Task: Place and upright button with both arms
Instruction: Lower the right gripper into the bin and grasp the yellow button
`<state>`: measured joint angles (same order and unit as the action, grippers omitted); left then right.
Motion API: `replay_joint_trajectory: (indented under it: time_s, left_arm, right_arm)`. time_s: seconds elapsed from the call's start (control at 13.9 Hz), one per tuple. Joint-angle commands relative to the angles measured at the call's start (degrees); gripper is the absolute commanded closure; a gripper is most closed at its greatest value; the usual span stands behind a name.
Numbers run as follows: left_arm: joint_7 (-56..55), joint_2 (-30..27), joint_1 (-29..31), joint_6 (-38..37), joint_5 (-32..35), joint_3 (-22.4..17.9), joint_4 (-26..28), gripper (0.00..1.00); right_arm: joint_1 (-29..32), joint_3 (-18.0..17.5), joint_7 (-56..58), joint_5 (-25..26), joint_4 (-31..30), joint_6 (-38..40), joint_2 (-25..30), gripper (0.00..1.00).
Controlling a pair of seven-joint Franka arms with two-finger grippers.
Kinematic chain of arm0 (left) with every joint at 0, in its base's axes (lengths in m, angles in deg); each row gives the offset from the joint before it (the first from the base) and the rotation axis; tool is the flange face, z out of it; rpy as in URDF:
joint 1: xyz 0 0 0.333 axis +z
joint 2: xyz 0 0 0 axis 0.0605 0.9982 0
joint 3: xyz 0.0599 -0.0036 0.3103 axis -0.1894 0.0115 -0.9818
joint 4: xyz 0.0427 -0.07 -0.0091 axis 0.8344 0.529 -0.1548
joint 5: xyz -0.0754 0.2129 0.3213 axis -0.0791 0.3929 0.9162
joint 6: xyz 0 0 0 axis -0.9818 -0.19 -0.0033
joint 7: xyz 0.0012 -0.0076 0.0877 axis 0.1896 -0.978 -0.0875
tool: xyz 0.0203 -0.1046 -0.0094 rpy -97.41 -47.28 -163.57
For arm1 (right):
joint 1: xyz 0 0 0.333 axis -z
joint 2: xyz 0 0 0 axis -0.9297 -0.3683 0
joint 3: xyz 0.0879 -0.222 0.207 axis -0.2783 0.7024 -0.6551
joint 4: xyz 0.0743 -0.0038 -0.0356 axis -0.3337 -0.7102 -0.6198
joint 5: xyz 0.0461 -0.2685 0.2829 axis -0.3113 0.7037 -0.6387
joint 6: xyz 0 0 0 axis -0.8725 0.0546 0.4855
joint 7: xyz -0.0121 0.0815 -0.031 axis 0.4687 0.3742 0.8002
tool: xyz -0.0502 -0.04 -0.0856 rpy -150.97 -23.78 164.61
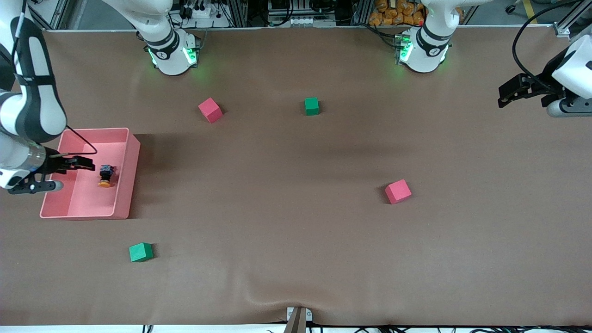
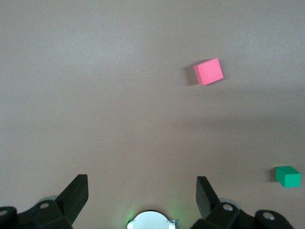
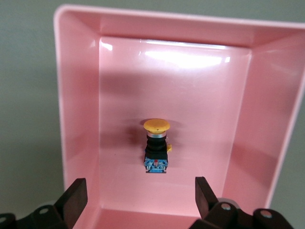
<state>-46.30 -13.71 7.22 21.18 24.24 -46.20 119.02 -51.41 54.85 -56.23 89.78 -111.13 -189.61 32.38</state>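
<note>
Button (image 1: 105,175) — we log it lying on its side in the pink tray (image 1: 127,138), orange cap toward the front camera, right gripper (image 1: 78,163) open well above it — left gripper (image 1: 508,95), also open, waits well apart.

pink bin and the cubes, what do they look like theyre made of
The pink bin looks like glossy moulded plastic: its floor and walls throw bright highlights and its corners are rounded. The red cubes and green cubes look like matte foam: flat colour and no shine, though the look alone cannot settle it.
</note>
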Motion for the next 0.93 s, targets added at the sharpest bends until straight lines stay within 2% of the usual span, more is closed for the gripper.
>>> replay_joint_trajectory:
  time_s: [0.0, 0.36, 0.5, 0.65, 0.86]
  left_arm:
    - [0.84, -0.05, -0.05, -0.80, -0.43, 0.16, 0.12, 0.00]
    - [0.75, 0.31, -0.23, -0.80, -0.43, 0.77, 0.91, 0.00]
    - [0.75, 0.13, -0.23, -0.80, -0.43, 0.77, 0.82, 0.00]
    - [0.75, 0.22, -0.14, -0.71, -0.43, 0.77, 0.82, 0.00]
    - [0.75, 0.22, -0.23, -0.80, -0.43, 0.86, 0.82, 0.00]
  right_arm:
    - [2.43, -0.87, 3.08, -0.90, -2.59, -5.08, -2.10, 0.00]
    - [4.02, -0.87, 3.08, -1.42, -2.59, -9.83, -7.74, 0.00]
    - [4.11, -0.87, 3.08, -4.48, -2.59, -9.84, -9.49, 0.00]
    - [4.02, -0.87, 3.08, -5.12, -2.42, -10.63, -10.90, 0.00]
    - [4.02, -0.87, 3.17, -5.12, -1.72, -10.71, -11.96, 0.06]
